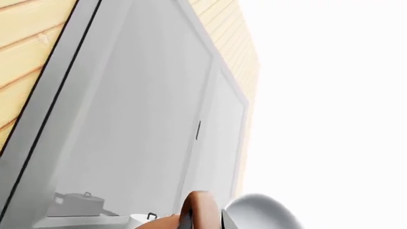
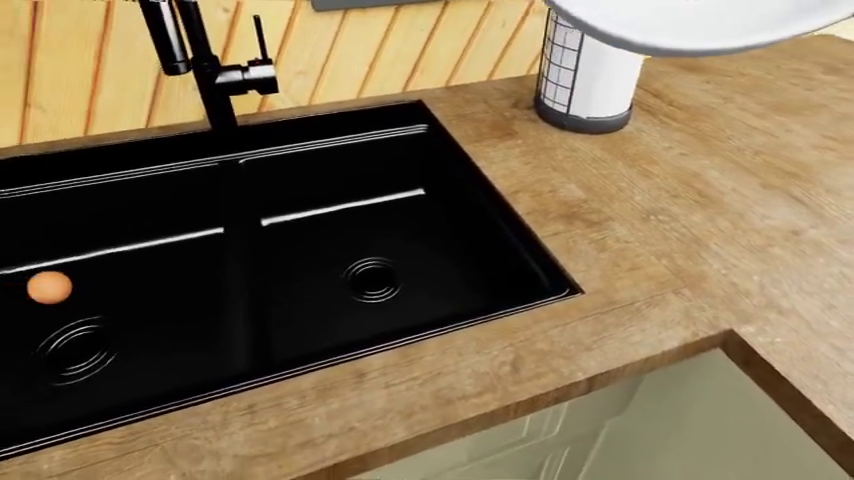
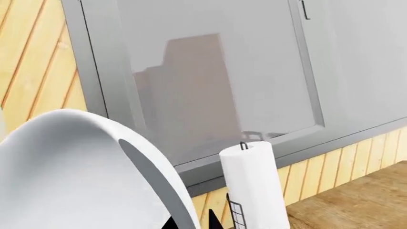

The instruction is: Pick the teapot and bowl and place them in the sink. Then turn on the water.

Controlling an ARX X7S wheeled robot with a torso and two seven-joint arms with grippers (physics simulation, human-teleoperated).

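Left wrist view: the camera looks up at grey cabinet doors point(image 1: 146, 109) set against pale wooden slats. At the frame's edge sits a curved terracotta-brown piece of the teapot point(image 1: 198, 210), close to the camera, with a rounded white form beside it. The left gripper's fingertips show on either side of the brown piece, but whether it grips the teapot cannot be told.

Head view: a glossy black double-basin sink point(image 2: 527, 255) is set in a wooden countertop point(image 2: 694, 230), with a black tap point(image 2: 200, 60) behind it. A tiny orange ball point(image 2: 50, 288) lies in the left basin. The white bowl point(image 2: 694, 25) hangs in the air above a paper towel roll point(image 2: 585, 80).

Right wrist view: the bowl point(image 3: 76, 176) fills the near corner, tilted. Dark fingertip points point(image 3: 213, 220) show at its rim; the right gripper's grip cannot be judged.
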